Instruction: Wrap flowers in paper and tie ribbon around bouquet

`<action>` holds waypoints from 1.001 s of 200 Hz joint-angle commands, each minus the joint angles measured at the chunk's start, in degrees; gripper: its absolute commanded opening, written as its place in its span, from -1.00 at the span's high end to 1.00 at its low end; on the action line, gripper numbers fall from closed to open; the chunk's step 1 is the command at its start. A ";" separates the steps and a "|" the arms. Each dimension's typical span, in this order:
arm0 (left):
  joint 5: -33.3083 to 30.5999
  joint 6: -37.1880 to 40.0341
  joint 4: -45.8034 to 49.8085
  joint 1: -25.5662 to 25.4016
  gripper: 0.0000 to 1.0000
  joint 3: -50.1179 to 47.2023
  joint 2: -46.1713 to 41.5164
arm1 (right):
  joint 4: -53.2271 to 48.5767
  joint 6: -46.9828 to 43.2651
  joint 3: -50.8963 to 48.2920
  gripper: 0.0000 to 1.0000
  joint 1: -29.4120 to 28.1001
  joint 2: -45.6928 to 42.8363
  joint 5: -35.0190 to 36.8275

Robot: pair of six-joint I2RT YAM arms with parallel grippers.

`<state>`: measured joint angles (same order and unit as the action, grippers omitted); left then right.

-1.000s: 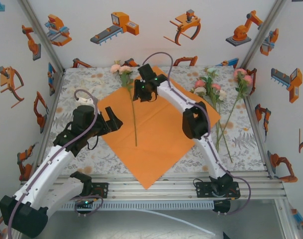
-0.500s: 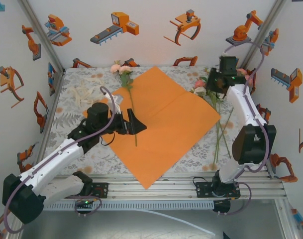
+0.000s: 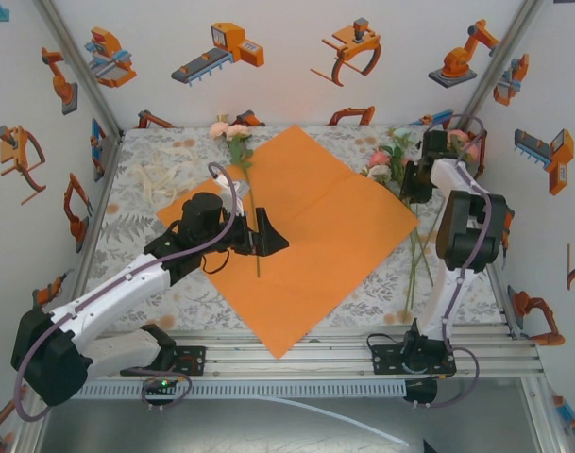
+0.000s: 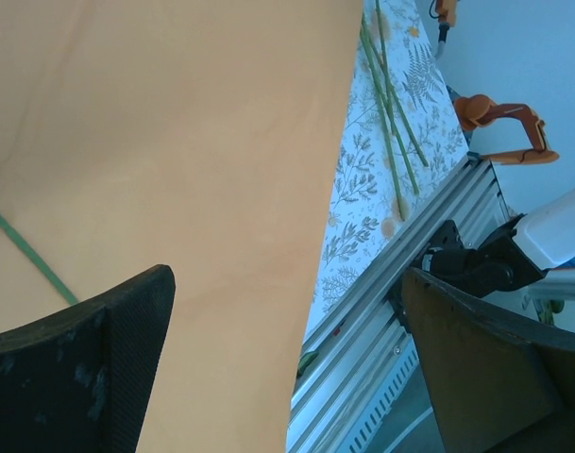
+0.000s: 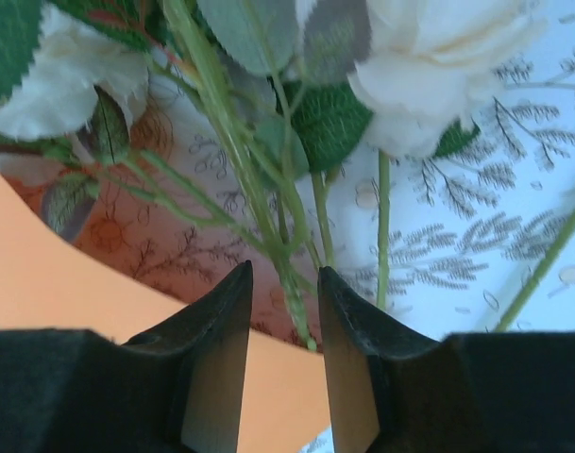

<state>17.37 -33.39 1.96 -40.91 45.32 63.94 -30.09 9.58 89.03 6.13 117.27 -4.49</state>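
- right gripper (image 5: 285, 283) is in the flowers (image 3: 389, 162) at 2 o'clock on the table, just off the paper (image 3: 334, 226) edge. Jaws narrow, one green stem (image 5: 249, 193) runs into the gap, gap wider than the stem, nothing pinched yet.
- left gripper (image 3: 268, 236) has jaws fully wide and empty, high over the paper centre, just beside the lone rose stem (image 3: 248, 193), whose head points to 11 o'clock.
- ribbon (image 3: 161, 176) lies loose at 10 o'clock on the tablecloth (image 3: 136, 203), untouched.
- risk: leaves and stems crowd the jaws, so a grab may snag a leaf or second stem and drag the bunch.
- risk: the thin stem may slip or swivel in the pads.
- risk: carrying over the paper edge could ruck the sheet. The left gripper could knock the lone stem askew.
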 commanded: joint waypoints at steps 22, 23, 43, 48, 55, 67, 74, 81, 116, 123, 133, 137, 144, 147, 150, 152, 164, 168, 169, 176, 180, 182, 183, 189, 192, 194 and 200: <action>-1.79 1.74 0.32 -0.34 -0.94 1.89 0.06 | -0.59 -2.82 5.55 0.59 -0.06 3.07 -0.08; -1.80 1.74 0.28 -0.33 -0.94 1.92 0.05 | -0.63 -2.90 5.63 0.60 -0.06 3.10 -0.08; -2.33 1.92 0.46 -0.36 -0.94 1.96 0.20 | -1.92 -4.88 7.07 0.82 -0.02 3.71 0.92; -2.56 2.00 0.58 -0.32 -0.94 2.05 0.10 | -2.55 -5.37 7.60 0.87 -0.08 3.59 1.90; -2.84 2.08 0.63 -0.34 -0.94 2.14 -0.01 | -3.38 -6.23 8.13 0.92 -0.17 2.99 3.33; -3.66 2.18 1.07 -0.35 -0.94 2.11 -0.28 | -3.65 -8.30 8.18 0.98 -0.41 0.87 5.29; -4.35 2.42 1.50 -0.32 -0.94 2.23 -0.48 | -3.75 -9.55 8.22 1.00 -0.67 -0.90 6.48; -5.16 2.69 2.08 -0.32 -0.94 2.28 -0.78 | -3.89 -10.59 8.30 1.00 -0.81 -2.59 7.51; -9.63 4.52 5.50 -0.29 -0.94 3.06 -2.09 | -4.23 -12.39 9.31 1.00 -1.90 -10.64 10.07; -10.48 4.88 6.13 -0.27 -0.94 3.26 -2.54 | -4.33 -12.49 9.63 1.00 -2.33 -12.11 10.26; -11.95 5.30 7.28 -0.25 -0.94 3.52 -3.41 | -4.69 -12.41 10.50 1.00 -2.96 -13.92 10.47; -12.49 5.36 7.77 -0.31 -0.94 3.52 -3.73 | -5.05 -12.22 11.00 1.00 -3.29 -14.53 10.33; -13.36 5.71 8.34 -0.30 -0.94 3.52 -4.49 | -5.66 -11.91 12.09 1.00 -4.11 -15.60 9.77; -13.73 5.90 8.48 -0.23 -0.94 3.52 -4.90 | -5.91 -11.53 12.65 1.00 -4.52 -16.05 9.65; -14.08 5.96 8.75 -0.23 -0.94 3.54 -5.32 | -6.12 -11.04 13.24 1.00 -4.94 -16.39 9.41; -14.32 6.03 8.85 -0.23 -0.94 3.50 -5.52 | -6.37 -10.72 13.55 1.00 -5.22 -16.66 9.13; -15.30 6.78 9.29 -0.15 -0.94 3.16 -7.16 | -6.99 -6.47 15.95 1.00 -6.49 -17.71 4.72; -15.65 7.00 9.50 -0.22 -0.94 3.07 -7.67 | -6.70 -4.07 16.51 1.00 -6.87 -17.91 2.46; -15.76 7.05 9.53 -0.22 -0.94 3.04 -7.77 | -6.59 -3.27 16.65 1.00 -6.89 -17.93 1.63; -16.33 7.39 9.83 -0.17 -0.94 2.85 -8.64 | -5.12 1.40 17.12 1.00 -7.54 -18.04 -2.93; -16.72 7.49 9.99 -0.16 -0.94 2.77 -9.10 | -3.82 4.29 17.09 1.00 -8.01 -18.01 -5.35; -16.87 7.58 10.08 -0.12 -0.94 2.69 -9.28 | -3.18 5.84 17.02 1.00 -8.27 -17.99 -6.63; -16.99 7.61 10.13 -0.09 -0.94 2.68 -9.41 | -2.72 6.48 16.99 1.00 -8.48 -17.93 -7.13; -17.34 7.73 10.40 -0.05 -0.94 2.60 -9.89 | -0.55 10.20 16.80 1.00 -9.47 -17.60 -9.57; -17.41 7.78 10.52 -0.06 -0.94 2.54 -10.11 | 0.60 11.66 16.72 1.00 -10.21 -17.41 -10.41; -17.49 7.87 10.68 -0.08 -0.94 2.50 -10.21 | 1.20 12.76 16.70 1.00 -10.62 -17.12 -10.77; -17.63 7.92 11.06 0.00 -0.94 2.57 -10.60 | 3.23 15.15 16.61 1.00 -12.10 -16.50 -11.29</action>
<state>2.48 -27.88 10.66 -40.91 46.87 55.42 -32.88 9.56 105.56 -2.04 98.94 -5.10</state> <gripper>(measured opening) 0.973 0.013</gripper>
